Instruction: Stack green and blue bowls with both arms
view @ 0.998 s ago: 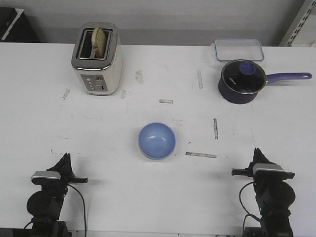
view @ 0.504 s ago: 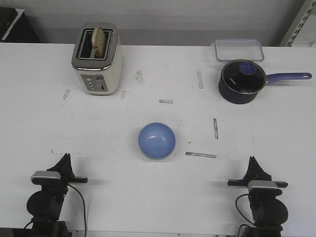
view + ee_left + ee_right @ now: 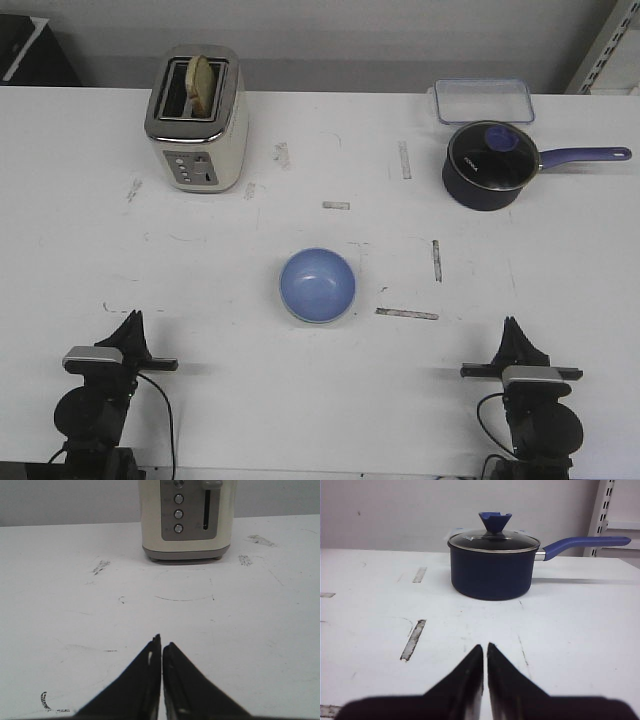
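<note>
- At desk centre: one periwinkle blue bowl [image 3: 318,286], upright, mouth up. A thin pale green edge shows under its near rim, so the green bowl seems to sit beneath it, stacked; the rest of it is hidden, and I cannot confirm it from this view.
- Left claw [image 3: 131,328]: at the near left edge of the desk [image 3: 300,400], tips pressed together, holding nothing; confirmed in the left wrist view [image 3: 161,647]. Well apart from the bowl.
- Right claw [image 3: 514,335]: at the near right edge, tips pressed together, empty; confirmed in the right wrist view [image 3: 484,650]. Well apart from the bowl.
- Far left: one cream toaster [image 3: 196,118], one slice of bread [image 3: 203,83] standing in a slot.
- Far right: one navy saucepan [image 3: 487,165] with glass lid and purple handle; behind it, one clear rectangular container [image 3: 483,100].
- Risks, as judgement: if the green bowl is not truly nested, the stack may count as undone; a claw sweeping back toward centre could nudge the bowl and tilt or slide it.
- Count: bowls, one sure and a second likely; claws two; toaster one; saucepan one; container one.
</note>
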